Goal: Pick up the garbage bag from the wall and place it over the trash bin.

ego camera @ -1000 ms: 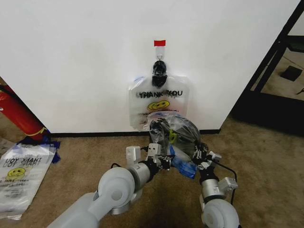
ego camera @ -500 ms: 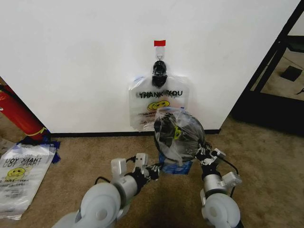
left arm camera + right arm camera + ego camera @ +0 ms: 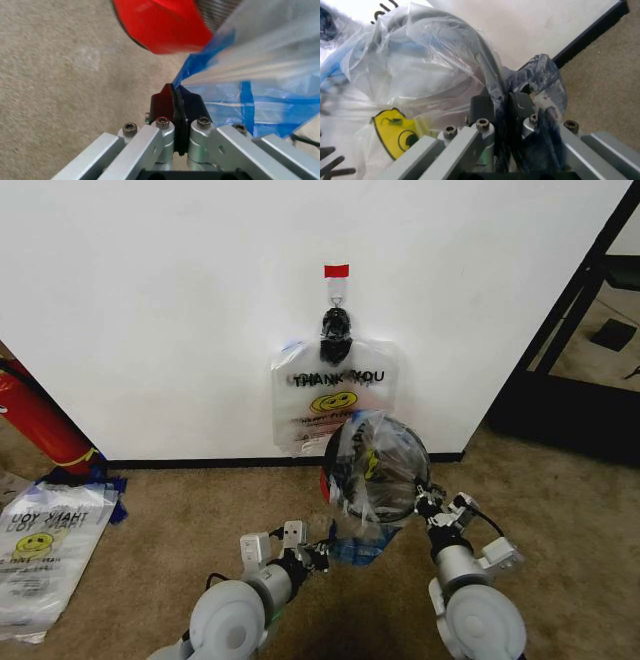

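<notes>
So the garbage bag (image 3: 372,472) is sitting draped over the top of the trash bin (image 3: 327,480), which is standing on the carpet (image 3: 180,500) just in front of the wall (image 3: 170,300), a bit right of centre. The clear plastic is stretching across the bin's mouth, with the yellow smiley showing through it and a bluish edge hanging down on the near side.

The left gripper (image 3: 322,555) is hovering low on the near-left side of the bin, and it's pinching that bluish edge: in the left wrist view its fingers (image 3: 162,107) are pressing together with the plastic caught between them, and the bin's red base is right beside.

The right gripper (image 3: 432,505) is on the near-right side, up at rim level, and it's clamping a bunch of the bag too, with the right wrist view showing the film squeezed between the pads (image 3: 482,108).

Behind the bin, another bag (image 3: 335,395) of the same print is hanging from a black clip (image 3: 335,328) under a red tape strip (image 3: 336,271). More bags (image 3: 40,550) are lying on the floor far left, beside a red cylinder (image 3: 40,425).
</notes>
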`<state>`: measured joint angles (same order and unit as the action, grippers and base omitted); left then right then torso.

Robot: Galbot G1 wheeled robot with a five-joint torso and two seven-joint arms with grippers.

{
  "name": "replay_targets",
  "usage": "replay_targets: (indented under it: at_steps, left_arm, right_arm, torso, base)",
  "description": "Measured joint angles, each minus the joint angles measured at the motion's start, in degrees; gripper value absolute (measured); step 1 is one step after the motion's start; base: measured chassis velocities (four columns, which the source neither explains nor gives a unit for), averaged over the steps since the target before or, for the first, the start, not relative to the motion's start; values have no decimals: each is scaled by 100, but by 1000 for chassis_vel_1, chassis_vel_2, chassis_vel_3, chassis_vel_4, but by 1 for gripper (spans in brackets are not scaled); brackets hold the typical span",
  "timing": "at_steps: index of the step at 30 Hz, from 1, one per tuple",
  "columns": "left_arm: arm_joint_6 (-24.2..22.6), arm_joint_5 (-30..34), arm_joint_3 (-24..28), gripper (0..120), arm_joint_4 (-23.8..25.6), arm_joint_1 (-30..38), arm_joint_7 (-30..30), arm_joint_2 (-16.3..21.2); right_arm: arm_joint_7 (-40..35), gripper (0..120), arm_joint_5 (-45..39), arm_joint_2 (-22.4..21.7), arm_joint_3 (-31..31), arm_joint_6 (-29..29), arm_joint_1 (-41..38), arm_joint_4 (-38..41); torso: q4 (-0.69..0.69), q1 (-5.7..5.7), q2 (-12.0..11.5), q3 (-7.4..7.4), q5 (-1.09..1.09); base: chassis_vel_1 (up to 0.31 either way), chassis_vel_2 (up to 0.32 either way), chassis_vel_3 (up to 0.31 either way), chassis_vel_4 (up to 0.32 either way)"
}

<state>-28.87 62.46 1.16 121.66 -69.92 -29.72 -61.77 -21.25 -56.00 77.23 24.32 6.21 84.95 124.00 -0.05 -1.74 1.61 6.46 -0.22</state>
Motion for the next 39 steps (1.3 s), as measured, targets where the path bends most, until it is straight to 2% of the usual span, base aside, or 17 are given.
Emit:
replay_targets:
  at_steps: [8,14,16,18,21,22,26,28,34,36,37,38,39]
  left_arm:
    - [270,-297,-40,0,-342,136,15,-153]
    - [295,-355,-40,0,-391,175,30,-205]
    - [253,-399,-32,12,-373,157,36,-226]
    - [172,-430,-31,18,-305,111,48,-197]
    - [4,-712,-68,33,-9,-78,190,9]
    - [4,-712,-68,33,-9,-78,190,9]
    - [-131,-990,-272,50,598,-368,480,363]
    - [-132,-993,-305,53,669,-386,485,382]
    - [91,-1340,-481,77,1217,-320,468,523]
    - [171,-1549,-409,87,1285,-113,472,595]
    - [171,-1549,-409,87,1285,-113,472,595]
    - [208,-1657,-333,93,1285,29,486,630]
    - [227,-1717,-272,94,1275,126,507,653]
  right_arm:
    - [184,1,95,-86,46,48,193,-28]
    - [188,1,94,-87,42,50,197,-41]
    - [181,1,91,-78,39,52,181,-52]
    - [180,1,96,-76,39,52,170,-68]
    - [172,1,138,-66,59,33,113,-172]
    - [172,1,138,-66,59,33,113,-172]
    - [170,1,196,-64,99,-21,-17,-389]
    - [170,1,202,-66,102,-28,-31,-413]
    - [208,1,322,-61,114,-105,-60,-530]
    - [235,1,508,-46,80,-170,-39,-542]
    - [235,1,508,-46,80,-170,-39,-542]
    - [243,1,589,-37,59,-192,-34,-542]
    - [244,1,629,-31,49,-199,-35,-542]
  torso:
    - [0,0,0,0,0]
    - [0,0,0,0,0]
    - [0,0,0,0,0]
    - [0,0,0,0,-1]
    - [0,0,0,0,-1]
    - [0,0,0,0,-1]
    - [1,0,0,0,0]
    - [1,0,0,0,0]
    - [1,0,0,0,0]
    - [0,0,0,0,0]
    - [0,0,0,0,0]
    - [0,0,0,0,-1]
    - [0,0,0,0,-1]
  base:
    - [0,0,0,0]
    - [0,0,0,0]
    - [0,0,0,0]
    - [0,0,0,0]
    - [0,0,0,0]
    - [0,0,0,0]
    - [0,0,0,0]
    - [0,0,0,0]
    - [0,0,0,0]
    - [0,0,0,0]
    - [0,0,0,0]
    - [0,0,0,0]
    - [0,0,0,0]
